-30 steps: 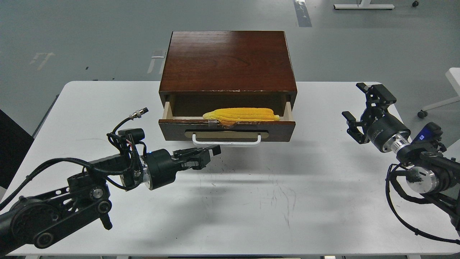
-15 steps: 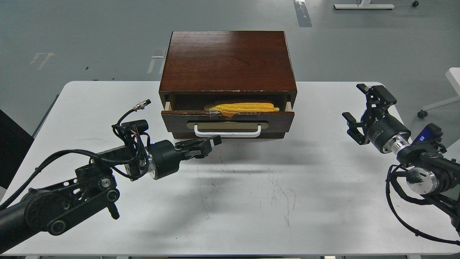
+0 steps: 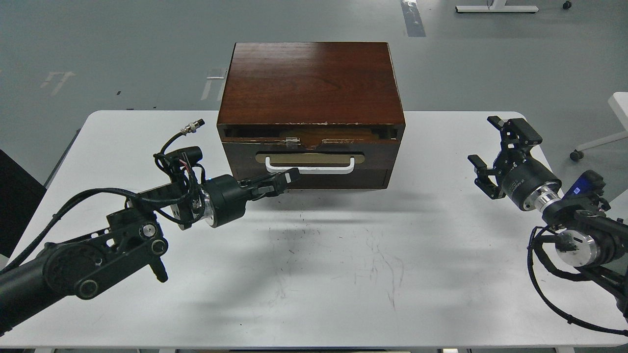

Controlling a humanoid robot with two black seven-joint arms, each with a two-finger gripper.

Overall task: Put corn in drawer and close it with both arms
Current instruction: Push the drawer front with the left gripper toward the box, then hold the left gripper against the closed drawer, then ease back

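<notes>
The dark brown drawer with its white bar handle sits almost flush in the wooden cabinet at the table's back middle. Only a thin dark gap shows above its chipped front edge. The corn is hidden inside. My left gripper is shut, its fingertips against the drawer front just below the left part of the handle. My right gripper is open and empty, well to the right of the cabinet, above the table.
The white table carries only the cabinet. A plain dark panel lies under the drawer. A white chair base stands off the table's right edge. Grey floor lies beyond.
My left gripper pushed forward against the drawer front, and the drawer slid back into the cabinet until the corn went out of sight. The right arm stayed nearly still.
</notes>
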